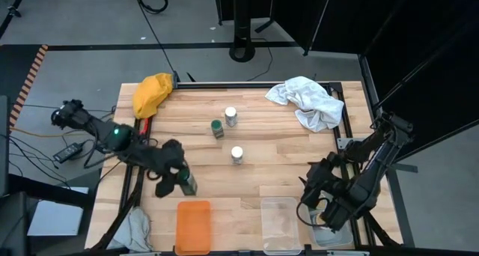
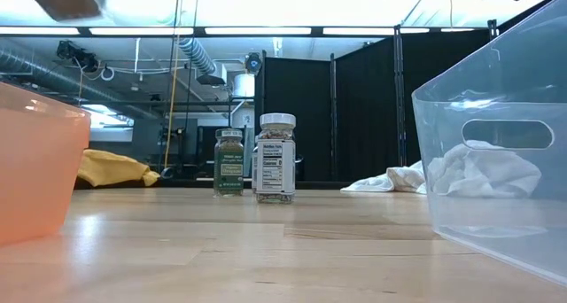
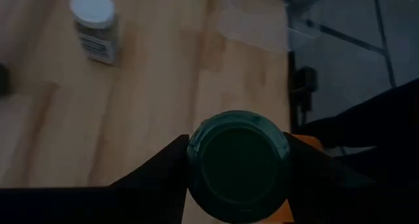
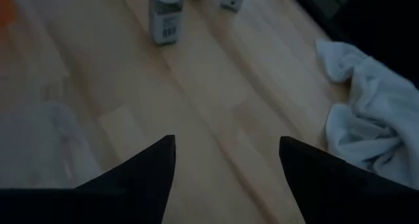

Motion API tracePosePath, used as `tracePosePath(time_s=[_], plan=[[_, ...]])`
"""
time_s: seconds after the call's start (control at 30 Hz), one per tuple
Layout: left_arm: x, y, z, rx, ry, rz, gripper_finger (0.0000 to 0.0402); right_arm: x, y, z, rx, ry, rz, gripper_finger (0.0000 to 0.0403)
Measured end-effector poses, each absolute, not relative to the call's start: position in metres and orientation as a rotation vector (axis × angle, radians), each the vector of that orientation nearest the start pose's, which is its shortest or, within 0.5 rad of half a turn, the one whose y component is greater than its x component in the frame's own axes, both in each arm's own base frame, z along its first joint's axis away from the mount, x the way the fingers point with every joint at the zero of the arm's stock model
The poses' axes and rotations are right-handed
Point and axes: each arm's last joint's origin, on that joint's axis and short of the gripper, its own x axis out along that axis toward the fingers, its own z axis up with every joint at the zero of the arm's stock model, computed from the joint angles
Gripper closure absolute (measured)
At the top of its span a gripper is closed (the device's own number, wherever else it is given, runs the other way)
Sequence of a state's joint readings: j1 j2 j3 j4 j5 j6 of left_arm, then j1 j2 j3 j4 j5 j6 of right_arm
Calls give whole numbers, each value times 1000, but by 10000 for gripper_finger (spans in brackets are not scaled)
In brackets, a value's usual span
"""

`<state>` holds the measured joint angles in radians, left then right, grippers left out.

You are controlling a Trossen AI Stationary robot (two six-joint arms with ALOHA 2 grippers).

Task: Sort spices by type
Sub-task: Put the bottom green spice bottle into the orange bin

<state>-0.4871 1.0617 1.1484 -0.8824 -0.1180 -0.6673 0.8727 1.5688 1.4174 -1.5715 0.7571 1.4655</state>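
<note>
My left gripper [image 1: 179, 180] is shut on a green-lidded spice jar [image 3: 239, 165], just beyond the orange tray [image 1: 193, 226]. Three more jars stand upright mid-table: a white-lidded one [image 1: 230, 116], a green-lidded one [image 1: 217, 129] and another white-lidded one [image 1: 237, 155]. The low view shows the green jar [image 2: 229, 161] and a white-lidded jar [image 2: 275, 157]. A tan-lidded jar is partly in view in the grey tray. My right gripper [image 4: 226, 168] hangs open over bare table near the clear tray [image 1: 279, 224]. My left gripper pinches the green-lidded jar between its two fingers, one on each side of the body just under the lid [image 3: 196, 178]. The fingers come from above, slanting down. The jar looks lifted off the table, lid toward the wrist camera.
A yellow cloth [image 1: 152, 93] lies at the far left corner and a white cloth [image 1: 310, 100] at the far right. The orange tray and the clear tray sit along the near edge, with a grey tray [image 1: 329, 232] under my right arm. Bare wood lies between jars and trays.
</note>
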Motion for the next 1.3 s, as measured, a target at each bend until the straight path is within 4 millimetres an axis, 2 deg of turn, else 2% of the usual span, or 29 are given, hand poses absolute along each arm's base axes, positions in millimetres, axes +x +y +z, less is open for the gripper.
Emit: tracePosePath(time_s=[0.27, 0.47, 0.63, 1.0, 1.3], plan=[[162, -134, 337, -330, 849, -105, 210, 193, 172, 304, 89, 742, -757, 134], [159, -161, 323, -219, 860, -99, 210, 202, 162, 304, 104, 746, -803, 134], [168, -179, 303, -156, 884, -28, 210, 206, 158, 304, 118, 745, -822, 136], [193, -208, 260, -232, 961, 115, 206, 207, 158, 305, 45, 745, -793, 138], [203, -220, 237, -197, 1011, 138, 205, 208, 158, 305, 34, 735, -791, 142]])
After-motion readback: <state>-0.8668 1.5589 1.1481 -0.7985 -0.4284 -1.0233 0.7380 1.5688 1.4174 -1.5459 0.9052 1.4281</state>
